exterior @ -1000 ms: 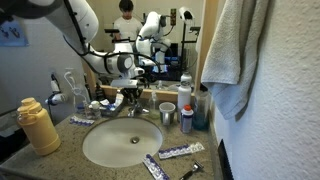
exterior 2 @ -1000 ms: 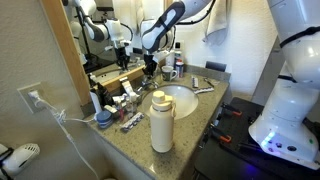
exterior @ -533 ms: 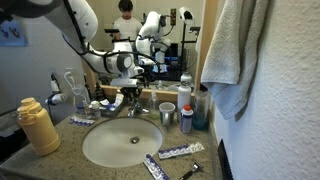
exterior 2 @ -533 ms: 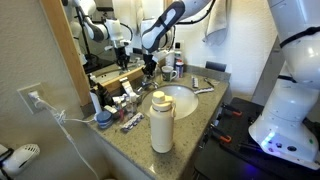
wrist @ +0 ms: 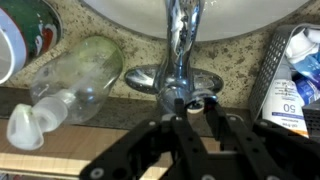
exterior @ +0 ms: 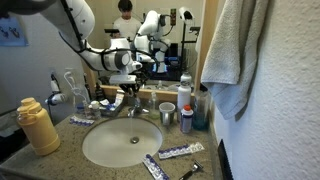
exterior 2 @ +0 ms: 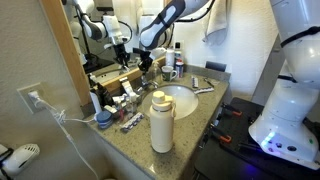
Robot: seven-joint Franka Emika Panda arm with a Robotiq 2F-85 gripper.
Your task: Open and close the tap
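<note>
Since half a second ago the wrist sits a little higher over the back of the basin point(exterior: 92, 132), lifted slightly and hardly shifted sideways. That fits a lever being raised rather than an arm pulling away, though I judge this only from the small upward change.

At the back rim of the basin, centred behind the bowl, stands the tap point(wrist: 178, 50), with its spout reaching out over the bowl. In the wrist view the gripper point(wrist: 191, 100) comes in from the side away from the basin, and its two dark fingers point(wrist: 172, 104) stand at a narrow gap with the shiny end of the tap's handle between them. Whether the pads actually press on the metal, or merely bracket it, cannot be told from here. Such a narrow setting makes sense: the handle is slim, and fingers kept close to it can carry it up or down without slipping off.

In an exterior view the gripper point(exterior 2: 146, 68) hangs above the back edge of the basin, and the arm arches in from above, so it clears the clutter. Beside the basin, to one side of the tap, a clear plastic bottle point(wrist: 75, 75) stands upright. A white mug with a green and red pattern stands behind the basin's rim on the same side. Both are apart from the fingers. No water can be made out at the spout, so I cannot say whether the tap is open.
</note>
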